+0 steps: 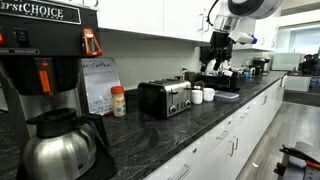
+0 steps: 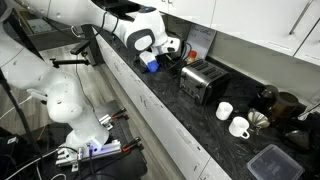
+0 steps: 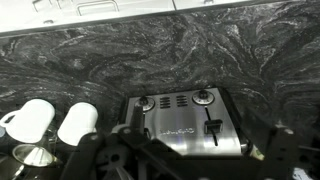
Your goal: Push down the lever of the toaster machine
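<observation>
The toaster machine (image 1: 165, 97) is a wide black box with shiny chrome panels on the dark counter, also visible in an exterior view (image 2: 203, 80). In the wrist view its chrome front (image 3: 180, 125) faces me, with two knobs on top and a black lever (image 3: 212, 127) in its slot at the right. A second lever (image 3: 139, 120) sits at the left. My gripper (image 1: 218, 58) hangs in the air above the counter, apart from the toaster, and also shows in an exterior view (image 2: 170, 47). Its dark fingers (image 3: 190, 165) frame the bottom of the wrist view, spread apart and empty.
Two white cups (image 1: 202, 95) stand beside the toaster, also in the wrist view (image 3: 55, 120). A tall black coffee brewer with a steel carafe (image 1: 55, 140) stands near the camera. A small spice jar (image 1: 118, 101), a black tray (image 2: 270, 160) and the backsplash wall border the counter.
</observation>
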Robot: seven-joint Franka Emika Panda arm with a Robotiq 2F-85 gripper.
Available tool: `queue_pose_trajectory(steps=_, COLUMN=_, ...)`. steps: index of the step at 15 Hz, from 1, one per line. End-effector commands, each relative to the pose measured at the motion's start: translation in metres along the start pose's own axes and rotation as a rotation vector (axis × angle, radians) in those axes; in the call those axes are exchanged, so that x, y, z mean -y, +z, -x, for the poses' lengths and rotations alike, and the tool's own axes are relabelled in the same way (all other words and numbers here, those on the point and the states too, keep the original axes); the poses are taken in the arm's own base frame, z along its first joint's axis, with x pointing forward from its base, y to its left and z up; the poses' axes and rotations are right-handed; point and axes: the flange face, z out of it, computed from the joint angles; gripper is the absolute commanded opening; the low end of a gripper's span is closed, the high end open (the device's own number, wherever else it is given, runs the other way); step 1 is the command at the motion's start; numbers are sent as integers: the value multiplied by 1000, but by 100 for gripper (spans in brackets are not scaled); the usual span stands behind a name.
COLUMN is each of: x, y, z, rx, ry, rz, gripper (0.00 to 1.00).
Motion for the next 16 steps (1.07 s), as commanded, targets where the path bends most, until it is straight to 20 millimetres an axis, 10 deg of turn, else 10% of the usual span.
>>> queue_pose_trajectory(steps=1, x=5, y=31, z=-31, rx=-8, ry=-45, rz=-45, gripper=100)
queue_pose_trajectory(steps=16, x=24, y=116, z=-107, rx=81, ry=-157, rz=-185, gripper=100)
